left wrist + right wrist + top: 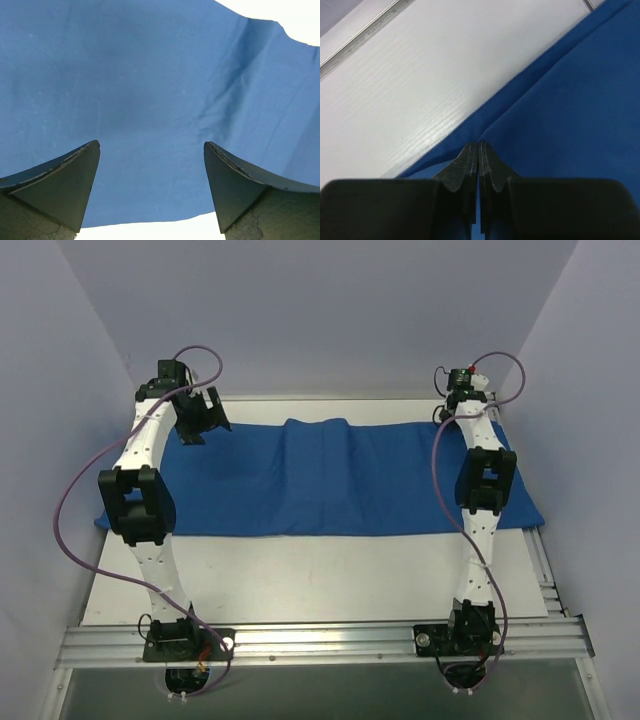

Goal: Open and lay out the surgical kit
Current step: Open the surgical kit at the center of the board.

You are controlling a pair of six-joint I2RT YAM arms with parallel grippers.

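A large royal-blue cloth wrap (pixel 350 490) is laid flat across the far half of the white wood-grain tabletop (pixel 300 570), reaching almost from the left edge to the right. Its near hem lies roughly straight. A raised ridge is noted left of centre, running from the far hem towards the near one. What lies beneath the cloth cannot be told.

The left gripper (pixel 200 420) is positioned over the far-left corner of the cloth. In the left wrist view its two dark fingers (pixel 65 185) are spread wide, with unbroken blue fabric seen between them. Nothing is held. Whether the tips touch the fabric cannot be told.

The right gripper (pixel 465 390) is positioned at the far-right corner of the cloth. In the right wrist view its black ribbed fingers (pixel 465 165) are pressed together, with no gap at the tips. The tips sit on the cloth's border, where a folded edge runs diagonally straight into them, and a sliver of blue is seen in the slit lower down. The jaws are judged to be clamped on that edge of the fabric. Bare tabletop is seen just beyond the border, with a metal strip at its far side.

A silver aluminium rail (pixel 320 640) at the near edge carries both arm bases. A purple cable (pixel 60 510) is looped beside the left arm.
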